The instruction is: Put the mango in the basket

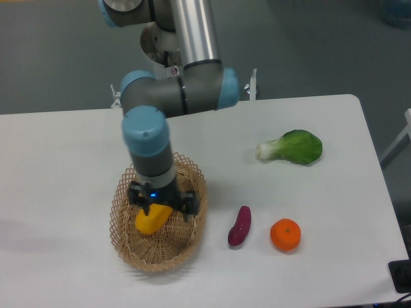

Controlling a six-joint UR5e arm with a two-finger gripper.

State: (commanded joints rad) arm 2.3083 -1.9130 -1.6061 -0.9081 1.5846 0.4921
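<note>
One thing matters now: I'm letting the mango point(153, 219) go from the gripper point(160, 206), inside the basket point(190, 235) w/ its long axis tilted down-left, floor just below.

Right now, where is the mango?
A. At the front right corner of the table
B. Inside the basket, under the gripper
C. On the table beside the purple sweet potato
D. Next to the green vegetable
B: the yellow-orange mango shows inside the wicker basket, directly under the gripper, while the sweet potato lies outside on the table.
</note>
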